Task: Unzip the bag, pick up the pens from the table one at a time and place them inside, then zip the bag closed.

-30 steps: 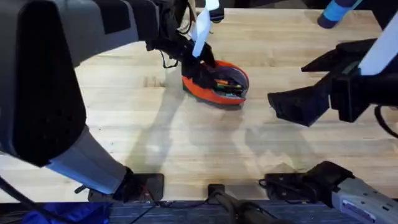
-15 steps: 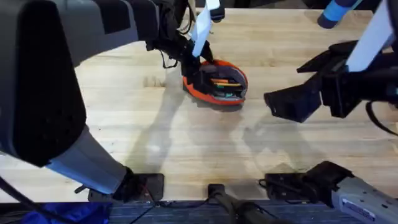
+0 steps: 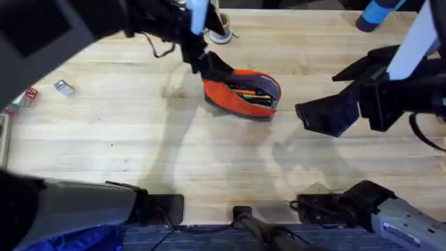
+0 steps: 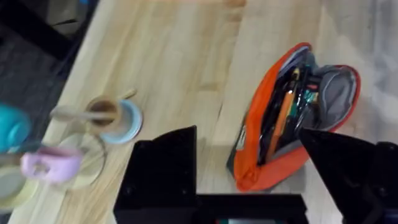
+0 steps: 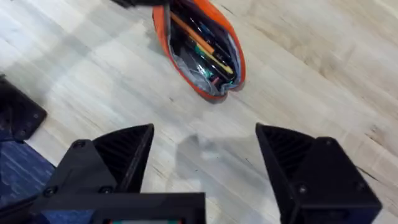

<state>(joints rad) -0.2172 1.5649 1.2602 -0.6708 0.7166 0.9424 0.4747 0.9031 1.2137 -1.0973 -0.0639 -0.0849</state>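
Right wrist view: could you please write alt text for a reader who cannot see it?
An open, soft orange pencil pouch lies on the pale wooden plank table, with orange and green pens inside it. The right tool hovers nearby, its black fingers spread wide and empty.

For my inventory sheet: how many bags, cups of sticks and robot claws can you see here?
Bag: 1
Cup of sticks: 1
Claws: 2 (left claw, right claw, both open)
Total: 4
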